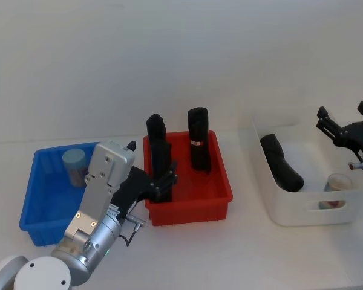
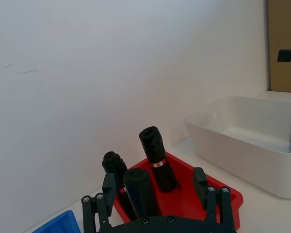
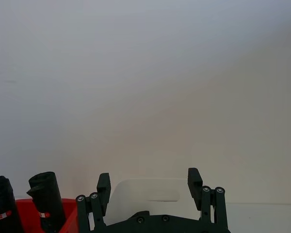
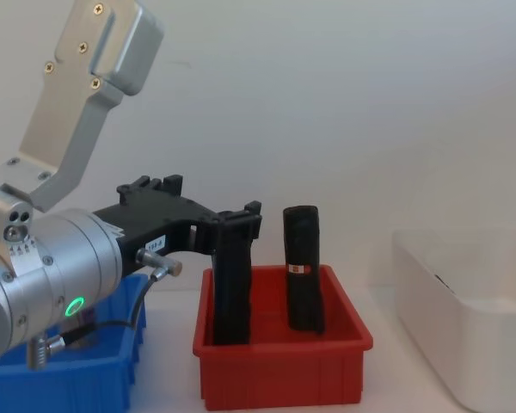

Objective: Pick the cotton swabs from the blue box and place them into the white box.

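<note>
Silver arm (image 1: pixel 103 193) — black gripper (image 1: pixel 167 181)

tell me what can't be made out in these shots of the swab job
- Blue box, head view: the left arm covers its right part, so any cotton swabs there besides the tub are hidden.
- White box, head view: its near wall hides the lower part of the swab tub inside.
- Right end effector, head view: cut off by the right edge.
- Left end effector, chest view: whether it touches the black block is unclear.

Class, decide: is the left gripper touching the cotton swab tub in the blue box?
Apart. The head view shows the left gripper open over the red bin, with the cotton swab tub standing well clear in the blue box.
</note>
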